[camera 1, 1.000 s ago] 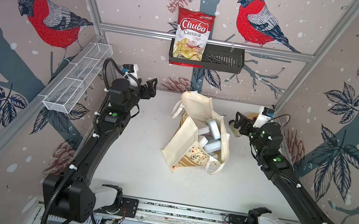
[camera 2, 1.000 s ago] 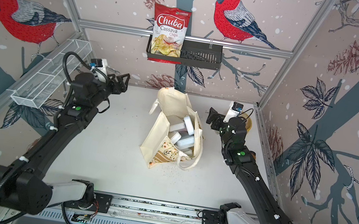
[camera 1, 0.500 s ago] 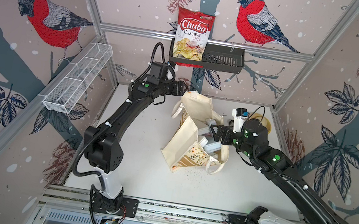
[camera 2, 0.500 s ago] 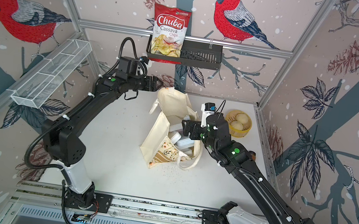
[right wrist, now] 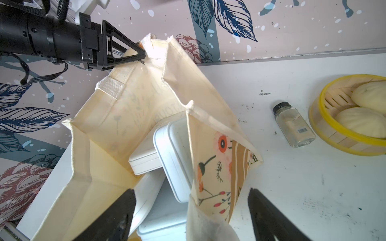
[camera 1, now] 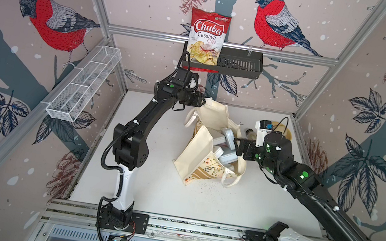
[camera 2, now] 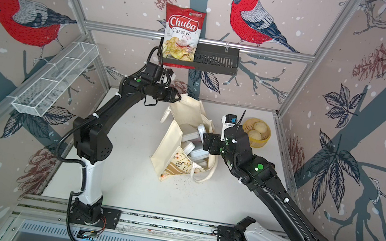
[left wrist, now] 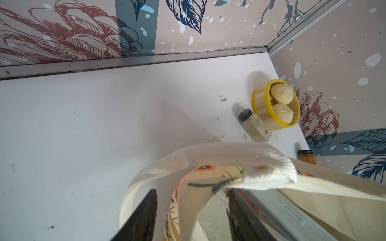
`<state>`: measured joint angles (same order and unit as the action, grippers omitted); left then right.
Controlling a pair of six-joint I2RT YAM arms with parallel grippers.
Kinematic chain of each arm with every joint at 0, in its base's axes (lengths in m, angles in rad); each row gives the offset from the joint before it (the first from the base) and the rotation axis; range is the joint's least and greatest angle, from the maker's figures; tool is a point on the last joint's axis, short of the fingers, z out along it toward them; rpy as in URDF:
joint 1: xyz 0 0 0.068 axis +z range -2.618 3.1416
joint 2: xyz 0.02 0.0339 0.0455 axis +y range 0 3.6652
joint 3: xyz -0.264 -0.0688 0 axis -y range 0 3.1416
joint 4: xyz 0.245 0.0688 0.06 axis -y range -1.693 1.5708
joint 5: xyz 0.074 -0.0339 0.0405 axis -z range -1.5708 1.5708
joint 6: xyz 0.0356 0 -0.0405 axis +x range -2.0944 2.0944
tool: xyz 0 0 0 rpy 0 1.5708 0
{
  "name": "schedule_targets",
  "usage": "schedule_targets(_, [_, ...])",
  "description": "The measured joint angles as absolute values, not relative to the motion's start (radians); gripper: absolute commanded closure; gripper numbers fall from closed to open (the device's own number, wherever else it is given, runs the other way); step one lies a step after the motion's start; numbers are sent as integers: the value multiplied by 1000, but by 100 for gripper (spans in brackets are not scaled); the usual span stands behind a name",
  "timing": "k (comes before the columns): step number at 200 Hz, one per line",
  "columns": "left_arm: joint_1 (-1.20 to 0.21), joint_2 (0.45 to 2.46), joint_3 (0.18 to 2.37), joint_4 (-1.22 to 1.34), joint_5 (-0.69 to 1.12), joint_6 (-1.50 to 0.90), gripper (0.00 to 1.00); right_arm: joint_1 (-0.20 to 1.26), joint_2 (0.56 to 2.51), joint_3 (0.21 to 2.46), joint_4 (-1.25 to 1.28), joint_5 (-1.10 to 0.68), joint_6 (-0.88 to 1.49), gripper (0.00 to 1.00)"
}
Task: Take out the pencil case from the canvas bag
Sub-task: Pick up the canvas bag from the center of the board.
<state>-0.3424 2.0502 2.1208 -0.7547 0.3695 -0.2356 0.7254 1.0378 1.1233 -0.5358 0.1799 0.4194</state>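
Left pincer [camera 1: 202, 100], earlier well off to the canvas bag's left, is now reaching the bag's far rim, its jaws narrowing. Right pincer [camera 1: 235, 144] is coming in from the bag's right and is now straddling its side wall.

We see canvas bag [right wrist: 117, 116]: coarse woven cloth, matt. White boxes [right wrist: 173, 154] inside: smooth plastic, faint sheen. We note chip packet [camera 1: 207, 38], upper middle: glossy foil.

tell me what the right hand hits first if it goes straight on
Probably the floral side wall of the cream canvas bag, standing between the fingers of the right hand; a white plastic case lies beyond, depth unclear.
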Motion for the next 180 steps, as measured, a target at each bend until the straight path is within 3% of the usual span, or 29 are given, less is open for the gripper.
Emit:
schedule_targets(57, [-343,2050,2114,-767,414,-228,75,703,1058,1147,-580,175,417,17])
schedule_targets(84, [-343,2051,2109,-767,434,-211,100,699,1061,1152,-590,159,414,20])
schedule_targets(134, [-345,2059,2158,-813,416,-175,100,694,1124,1168,-584,122,414,21])
schedule_targets(180, [-325,2061,2258,-871,343,-114,100,696,1206,1249,-569,100,406,15])
